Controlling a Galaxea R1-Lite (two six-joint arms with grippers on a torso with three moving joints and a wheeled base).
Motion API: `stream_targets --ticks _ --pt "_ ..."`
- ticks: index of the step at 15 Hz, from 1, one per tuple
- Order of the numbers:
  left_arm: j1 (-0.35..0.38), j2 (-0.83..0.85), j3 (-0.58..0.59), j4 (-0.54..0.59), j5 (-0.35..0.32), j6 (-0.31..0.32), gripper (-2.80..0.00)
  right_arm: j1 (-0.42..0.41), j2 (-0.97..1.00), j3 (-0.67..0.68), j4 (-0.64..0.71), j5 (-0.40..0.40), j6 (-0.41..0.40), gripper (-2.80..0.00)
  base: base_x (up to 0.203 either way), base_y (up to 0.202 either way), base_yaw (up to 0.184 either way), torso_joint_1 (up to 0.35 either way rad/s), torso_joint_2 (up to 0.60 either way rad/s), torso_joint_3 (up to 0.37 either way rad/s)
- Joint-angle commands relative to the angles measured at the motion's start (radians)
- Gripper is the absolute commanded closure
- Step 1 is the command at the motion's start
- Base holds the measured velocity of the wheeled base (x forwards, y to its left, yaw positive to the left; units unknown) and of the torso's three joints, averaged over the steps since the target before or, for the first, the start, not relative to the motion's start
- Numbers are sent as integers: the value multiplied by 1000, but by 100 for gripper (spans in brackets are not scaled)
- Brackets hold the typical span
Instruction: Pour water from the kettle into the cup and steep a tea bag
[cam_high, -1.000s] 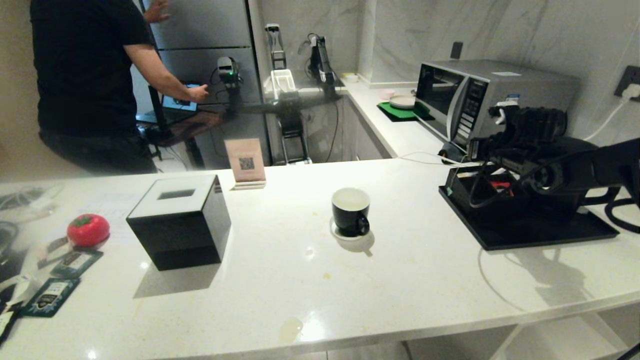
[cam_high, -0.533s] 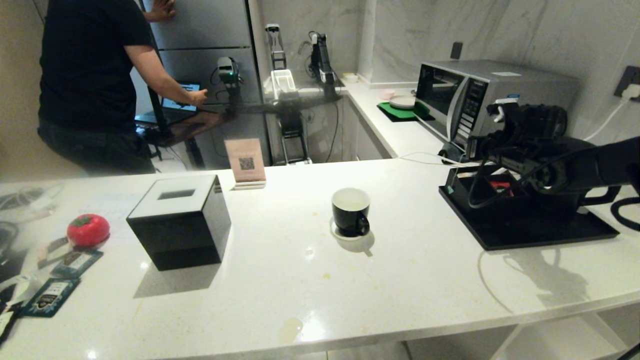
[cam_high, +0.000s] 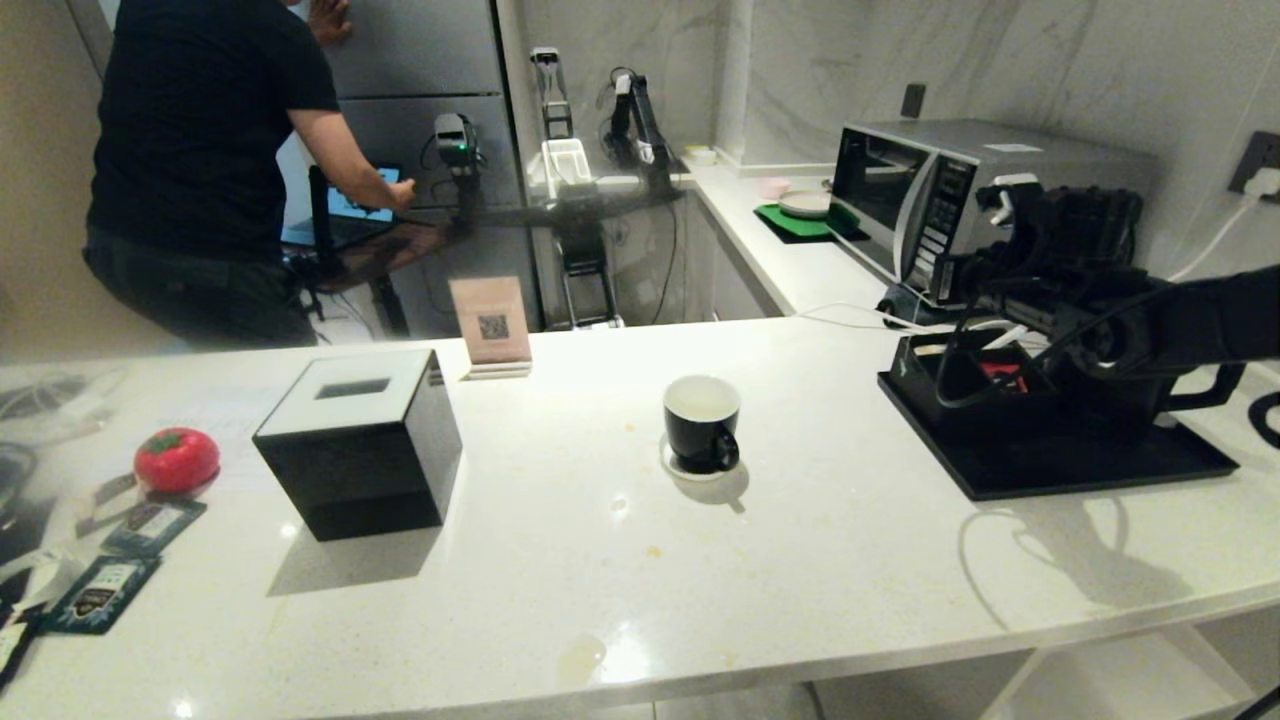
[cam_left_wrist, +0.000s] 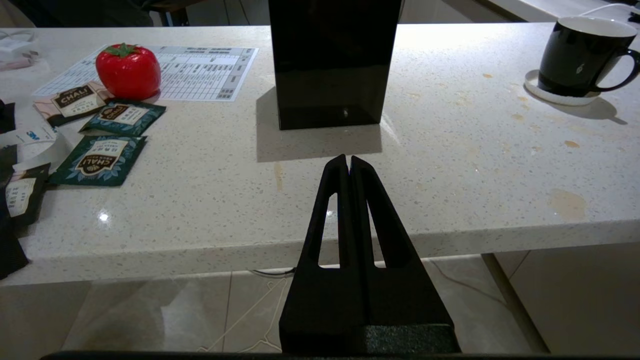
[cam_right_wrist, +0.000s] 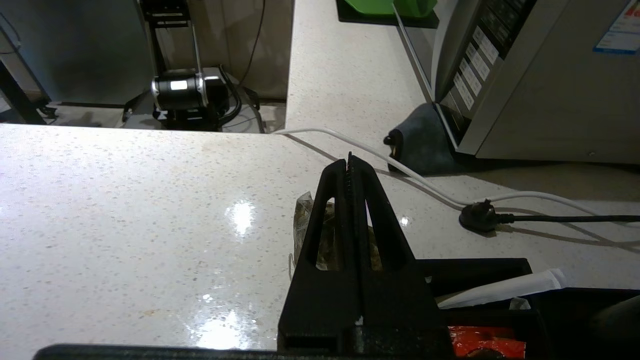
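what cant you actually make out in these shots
- The kettle: in the head view the right arm covers most of it; only its handle and dark body show, spout hidden.
- The tea bag: in the right wrist view the shut right gripper hides most of a pale pouch behind it; held or lying loose, cannot tell.
- The cup: whether it holds water, neither view shows.
- Black tray: contents cut off by the picture's edge.

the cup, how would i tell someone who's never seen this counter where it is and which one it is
On the white countertop, look right of the black cube box, toward the black tray. The cup stands alone on a white coaster: small, glossy black, white inside, with an ear handle.
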Motion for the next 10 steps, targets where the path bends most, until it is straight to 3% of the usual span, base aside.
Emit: stream_targets --ticks 1,10 --pt "-1 0 0 0 1 0 0 12 -33 18 -3 2 -1 0 0 0 0 0 0 0" --pt "0 0 0 0 1 1 0 79 -165 177 -118 8 6 0 0 0 0 0 0 0"
